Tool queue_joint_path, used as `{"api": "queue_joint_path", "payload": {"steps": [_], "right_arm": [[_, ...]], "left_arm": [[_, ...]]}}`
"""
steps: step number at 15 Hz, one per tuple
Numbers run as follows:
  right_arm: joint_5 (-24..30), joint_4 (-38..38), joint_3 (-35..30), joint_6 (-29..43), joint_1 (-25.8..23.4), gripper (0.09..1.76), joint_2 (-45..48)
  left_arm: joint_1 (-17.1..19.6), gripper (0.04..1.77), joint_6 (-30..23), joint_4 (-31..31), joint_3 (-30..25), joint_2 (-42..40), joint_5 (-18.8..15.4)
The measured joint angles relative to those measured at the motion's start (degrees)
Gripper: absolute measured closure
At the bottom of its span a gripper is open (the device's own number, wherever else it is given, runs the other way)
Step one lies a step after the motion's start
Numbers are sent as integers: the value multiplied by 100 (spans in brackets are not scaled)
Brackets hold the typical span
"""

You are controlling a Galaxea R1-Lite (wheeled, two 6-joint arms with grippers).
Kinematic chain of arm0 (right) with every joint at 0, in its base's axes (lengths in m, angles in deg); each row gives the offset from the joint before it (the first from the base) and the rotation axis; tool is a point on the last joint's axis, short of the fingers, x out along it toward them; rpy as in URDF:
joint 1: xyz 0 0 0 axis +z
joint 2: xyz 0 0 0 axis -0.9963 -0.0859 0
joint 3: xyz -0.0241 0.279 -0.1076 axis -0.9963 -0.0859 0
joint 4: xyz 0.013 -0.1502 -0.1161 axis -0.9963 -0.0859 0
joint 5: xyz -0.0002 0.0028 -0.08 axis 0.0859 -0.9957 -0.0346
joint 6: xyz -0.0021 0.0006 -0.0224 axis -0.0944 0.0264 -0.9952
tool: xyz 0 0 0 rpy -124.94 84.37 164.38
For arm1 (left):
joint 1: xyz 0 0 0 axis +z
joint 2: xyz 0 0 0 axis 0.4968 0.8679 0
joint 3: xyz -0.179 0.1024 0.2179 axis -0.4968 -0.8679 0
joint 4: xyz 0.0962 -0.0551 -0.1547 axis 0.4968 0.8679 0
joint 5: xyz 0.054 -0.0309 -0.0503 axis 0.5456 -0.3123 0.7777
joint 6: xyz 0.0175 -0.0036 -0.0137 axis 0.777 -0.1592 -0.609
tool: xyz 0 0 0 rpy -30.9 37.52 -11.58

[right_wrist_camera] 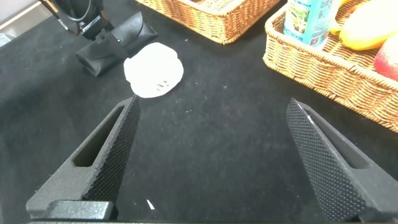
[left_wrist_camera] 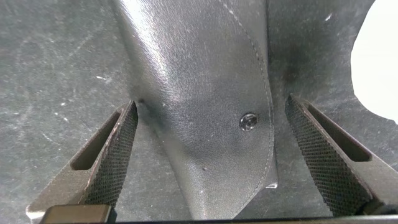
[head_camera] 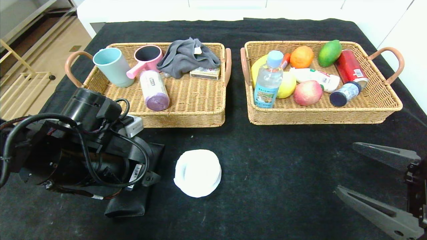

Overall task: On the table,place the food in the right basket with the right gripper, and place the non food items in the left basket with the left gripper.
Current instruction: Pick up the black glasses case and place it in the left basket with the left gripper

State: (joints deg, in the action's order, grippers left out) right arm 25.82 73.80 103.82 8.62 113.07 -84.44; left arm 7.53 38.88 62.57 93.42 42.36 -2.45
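**Lining up on the case**

The black leather snap-flap case (left_wrist_camera: 205, 106) is lying on the black cloth table (head_camera: 283, 173), just beside a white round lid (head_camera: 197, 172). I'm hovering my left gripper (left_wrist_camera: 214, 158) over it, jaws spread wide, straddling both sides. It looks light, soft, slick; I'm aiming across the narrow middle. Right gripper (right_wrist_camera: 211, 158) is sitting open, idle, near the right wicker basket (head_camera: 383, 110).

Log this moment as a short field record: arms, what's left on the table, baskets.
left gripper: open, fingers on either side of the black case
right gripper: open, idle above the table, near right
loose on table: black case, white lid
left basket: cups, roll, grey cloth, box
right basket: fruit, bottles, red can
remaining: both loose items look non-food
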Motion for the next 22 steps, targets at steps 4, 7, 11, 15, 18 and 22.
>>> {"api": "queue_joint_path", "payload": {"steps": [4,7,11,15,18,22], "right_arm": [[4,-2,-11,-2,0,14,-5],[6,-6,-13,-2,5,14,-13],[6,-2,-29,0,27,14,-21],[6,-6,-35,0,35,14,-24],[6,-9,-40,0,35,14,-38],[6,-2,-55,-6,35,14,-68]], "left_arm": [[-4,63,-2,-4,-6,48,0],[-4,94,-4,-9,-6,66,-18],[0,102,-2,-17,-30,83,-41],[-4,103,-4,-20,-32,129,-49],[-6,103,-11,-15,-20,172,-50],[-6,104,-12,-4,-21,182,-52]]}}
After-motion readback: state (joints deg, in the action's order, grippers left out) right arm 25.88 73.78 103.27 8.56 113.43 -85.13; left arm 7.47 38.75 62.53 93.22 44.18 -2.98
